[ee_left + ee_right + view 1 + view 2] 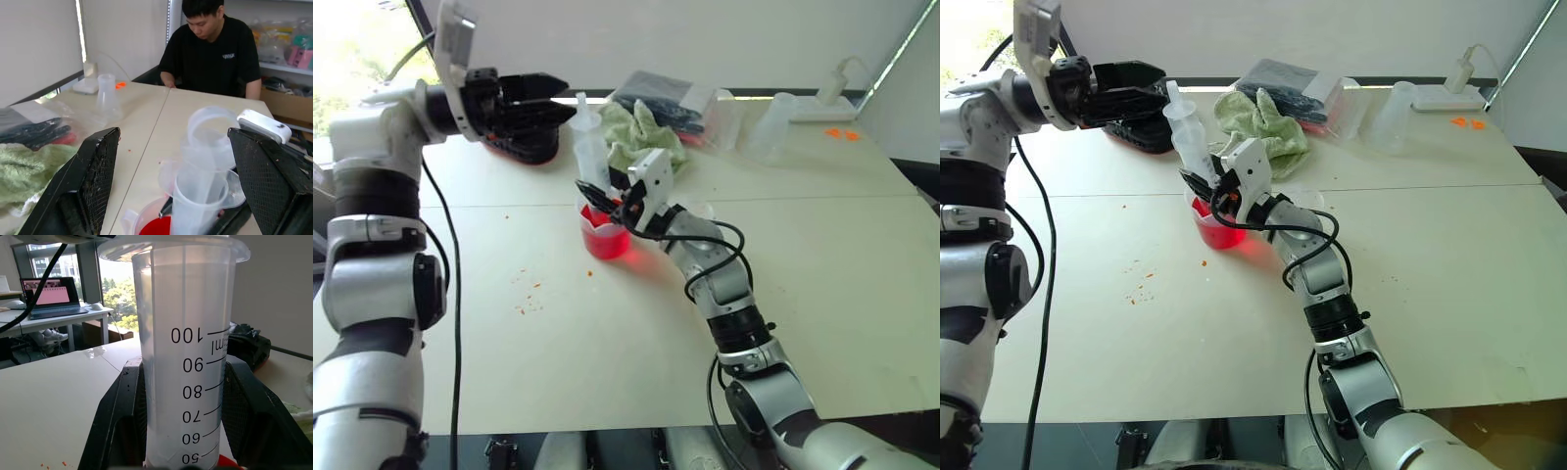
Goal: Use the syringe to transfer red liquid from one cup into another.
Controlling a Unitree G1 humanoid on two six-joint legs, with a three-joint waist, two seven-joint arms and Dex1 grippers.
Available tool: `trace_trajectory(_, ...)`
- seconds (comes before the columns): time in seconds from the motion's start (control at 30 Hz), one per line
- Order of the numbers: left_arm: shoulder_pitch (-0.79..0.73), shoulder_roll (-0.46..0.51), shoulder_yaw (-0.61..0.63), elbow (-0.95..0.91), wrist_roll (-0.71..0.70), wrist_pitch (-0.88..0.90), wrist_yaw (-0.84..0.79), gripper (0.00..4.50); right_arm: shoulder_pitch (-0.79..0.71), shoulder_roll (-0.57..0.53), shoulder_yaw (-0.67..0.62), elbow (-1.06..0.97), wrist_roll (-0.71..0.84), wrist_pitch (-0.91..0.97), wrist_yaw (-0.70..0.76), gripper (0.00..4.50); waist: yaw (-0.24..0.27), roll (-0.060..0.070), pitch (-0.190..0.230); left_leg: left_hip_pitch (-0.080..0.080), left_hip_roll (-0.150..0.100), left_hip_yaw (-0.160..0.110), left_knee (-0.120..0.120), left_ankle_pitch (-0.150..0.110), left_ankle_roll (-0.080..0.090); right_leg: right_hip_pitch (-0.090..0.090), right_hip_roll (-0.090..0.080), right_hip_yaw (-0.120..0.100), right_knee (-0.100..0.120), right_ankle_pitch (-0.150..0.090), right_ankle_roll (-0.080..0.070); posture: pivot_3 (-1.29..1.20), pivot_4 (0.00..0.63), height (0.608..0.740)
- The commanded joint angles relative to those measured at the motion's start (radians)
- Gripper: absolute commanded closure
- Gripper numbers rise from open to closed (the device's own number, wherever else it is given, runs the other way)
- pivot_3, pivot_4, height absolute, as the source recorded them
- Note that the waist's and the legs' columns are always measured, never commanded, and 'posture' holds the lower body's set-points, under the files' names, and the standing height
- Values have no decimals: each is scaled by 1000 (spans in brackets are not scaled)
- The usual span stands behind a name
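Firmly around syringe (589,147): right hand (607,201).

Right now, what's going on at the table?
The right end effector is shut on the syringe, holding it upright with its tip down in the spouted beaker of red liquid. The left end effector is open beside the plunger top, not gripping it. The smaller cup stands just behind the right wrist. A person sits at the table's far end.

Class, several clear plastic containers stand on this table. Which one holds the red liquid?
The spouted beaker under the syringe, near the table's middle. It looks deep red, while the clear cups standing at the far edge look empty.
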Motion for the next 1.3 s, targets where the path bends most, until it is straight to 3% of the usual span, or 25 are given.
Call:
trace_trajectory(0.03,27,52,16,-67,-9,18,7,819,-53,0,-28,-12,11,-29,-7,3078,-1,0,0,0,0,0,0,0,0,0,0,0,0,0,0,0,150,711)
trace_trajectory(0.43,319,258,13,-410,-128,278,-50,819,-91,-14,-55,-25,24,-19,-8,3078,-20,0,0,0,0,-2,0,0,0,0,0,0,2,0,0,0,150,711)
trace_trajectory(0.67,456,367,-52,-492,-92,204,-120,819,-98,-17,-55,-44,34,-4,-6,3078,-12,0,0,1,0,-2,0,0,0,1,0,0,2,0,0,0,150,711)
trace_trajectory(1.3,355,287,-107,-375,-46,70,-102,819,-143,-32,-95,-227,102,168,-72,3078,-11,0,0,1,0,-2,0,0,0,1,0,0,1,0,0,0,150,711)
